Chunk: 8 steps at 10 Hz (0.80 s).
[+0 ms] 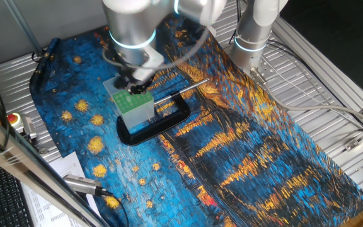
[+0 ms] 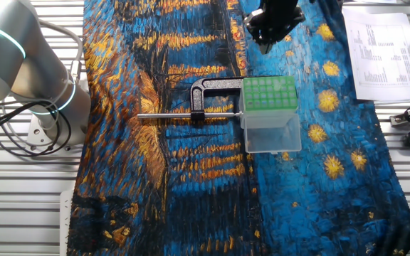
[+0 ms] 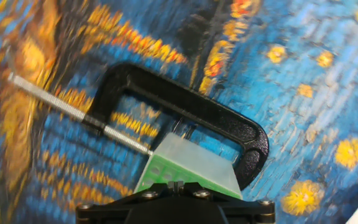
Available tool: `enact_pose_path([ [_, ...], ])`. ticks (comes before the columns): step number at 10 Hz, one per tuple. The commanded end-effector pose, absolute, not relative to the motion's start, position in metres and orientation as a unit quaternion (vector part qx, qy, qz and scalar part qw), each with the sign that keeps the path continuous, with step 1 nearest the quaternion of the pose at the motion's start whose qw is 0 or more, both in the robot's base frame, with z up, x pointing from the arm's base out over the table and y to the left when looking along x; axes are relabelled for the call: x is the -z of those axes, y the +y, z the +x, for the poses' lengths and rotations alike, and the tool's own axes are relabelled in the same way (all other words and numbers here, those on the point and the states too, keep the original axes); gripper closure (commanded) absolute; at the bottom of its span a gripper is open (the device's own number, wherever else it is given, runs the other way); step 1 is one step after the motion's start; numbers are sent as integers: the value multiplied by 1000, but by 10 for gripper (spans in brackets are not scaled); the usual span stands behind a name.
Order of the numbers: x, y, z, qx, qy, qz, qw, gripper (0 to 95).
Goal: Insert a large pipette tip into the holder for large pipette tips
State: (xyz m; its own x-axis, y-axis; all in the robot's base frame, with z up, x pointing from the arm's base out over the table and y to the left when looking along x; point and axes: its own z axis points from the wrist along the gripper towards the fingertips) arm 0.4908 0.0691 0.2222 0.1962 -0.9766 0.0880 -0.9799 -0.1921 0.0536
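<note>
Painted tablecloth (image 2: 191, 178), one holder (image 2: 269, 96), one clamp (image 2: 208, 89)

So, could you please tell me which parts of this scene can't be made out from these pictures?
- Gripper: fingertips blurred dark in the other fixed view, together near the bottom edge in the hand view; any pipette tip unclear.
- Translucent plastic box with green holed top plate: in one fixed view the arm covers its far side.
- Black C-shaped clamp: the box hides its screw end.

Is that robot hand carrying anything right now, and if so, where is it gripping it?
It cannot be told. The gripper hangs above the green-topped holder, but no pipette tip shows between its jaws in any view; such a thin, clear thing could be there unseen.
</note>
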Motion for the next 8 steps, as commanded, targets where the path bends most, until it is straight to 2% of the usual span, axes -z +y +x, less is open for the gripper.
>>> enact_pose_path([
  [1, -224, 73, 501, 1, -915, 404, 12, 950],
  [3, -218, 69, 505, 4, -954, 300, 17, 950],
  [5, -213, 65, 510, 9, -964, 266, 16, 950],
  [8, -209, 70, 518, 31, -974, 223, 34, 950],
])
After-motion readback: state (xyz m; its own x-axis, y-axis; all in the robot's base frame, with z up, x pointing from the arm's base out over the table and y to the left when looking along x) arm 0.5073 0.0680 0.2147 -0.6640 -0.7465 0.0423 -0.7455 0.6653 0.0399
